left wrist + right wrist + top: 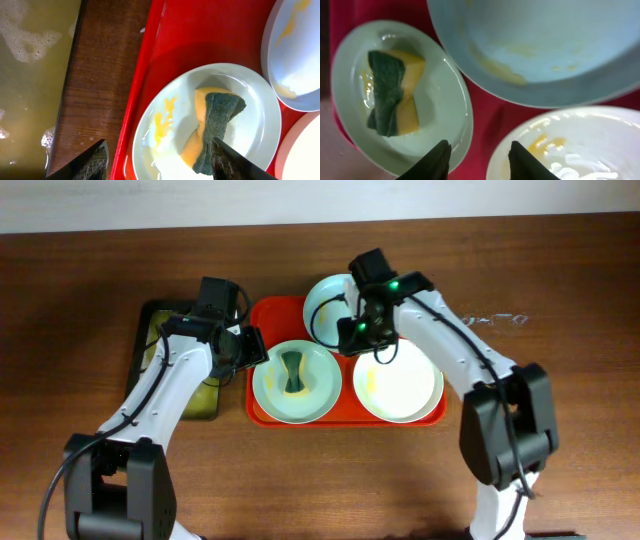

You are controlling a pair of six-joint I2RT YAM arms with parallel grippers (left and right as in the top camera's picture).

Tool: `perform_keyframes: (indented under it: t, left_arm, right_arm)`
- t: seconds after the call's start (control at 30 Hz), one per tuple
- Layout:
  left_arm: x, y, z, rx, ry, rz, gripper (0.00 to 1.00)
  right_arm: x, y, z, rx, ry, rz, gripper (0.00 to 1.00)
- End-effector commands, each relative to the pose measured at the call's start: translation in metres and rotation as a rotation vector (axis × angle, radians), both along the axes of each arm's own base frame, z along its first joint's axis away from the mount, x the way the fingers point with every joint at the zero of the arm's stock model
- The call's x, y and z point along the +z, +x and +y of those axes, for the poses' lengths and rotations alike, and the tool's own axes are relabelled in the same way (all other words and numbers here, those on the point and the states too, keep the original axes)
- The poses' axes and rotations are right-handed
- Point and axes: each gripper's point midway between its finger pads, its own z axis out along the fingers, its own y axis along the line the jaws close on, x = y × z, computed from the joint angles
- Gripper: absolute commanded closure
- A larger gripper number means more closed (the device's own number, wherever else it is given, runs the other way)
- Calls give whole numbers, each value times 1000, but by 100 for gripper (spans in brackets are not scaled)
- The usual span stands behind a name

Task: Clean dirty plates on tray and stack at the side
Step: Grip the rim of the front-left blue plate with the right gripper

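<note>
**Three smeared plates sit in the red tray, both pincers spread and empty**

All three plates lie in the red tray point(272, 320), the blue one jutting out over its far rim, none yet stacked beside it. The pale green plate point(318, 392) sits at the tray's left side, the pale blue plate point(325, 300) at its far edge, and the white plate point(405, 390) on its right.

They look rigid, glossy and shallow, and probably light. They are wet and streaked yellow, so they are likely slippery, and they may chip if knocked. The raised rim is the only real place to pinch, best at an edge clear of the neighbouring plates. The blue and white plates lie very close together in the right wrist view.

The green plate holds a yellow sponge with a dark green scouring face point(216, 125), pinched in at the waist, plus yellow smears and a little water. The sponge looks soft and squashable and could be gripped across that narrow waist.

Just left of the red tray, a dark tray point(30, 100) holds murky, foamy water.

The left gripper point(160, 162) hangs by the green plate's left edge, fingers apart and holding nothing. The right gripper point(479, 160) hovers between the three plates, also spread and empty.
</note>
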Motion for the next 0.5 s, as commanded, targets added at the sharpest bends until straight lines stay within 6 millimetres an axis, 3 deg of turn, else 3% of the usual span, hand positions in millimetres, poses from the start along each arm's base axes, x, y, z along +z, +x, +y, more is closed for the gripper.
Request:
perform_keyframes:
  t: [0.0,0.07,0.23,0.47]
  left_arm:
    - [7,2,1,-3,2,-21,36]
    - [7,2,1,-3,2,-20,36]
    - [7,1,1,-3,3,-16,36]
    - [7,1,1,-3,3,-17,36]
  right_arm:
    - [-3,1,16,96,13,-35,59]
    - [-13,1,5,91,-43,-38,59]
    - [-38,-3,10,99,1,-44,67]
    - [-62,-14,7,148,3,-31,66]
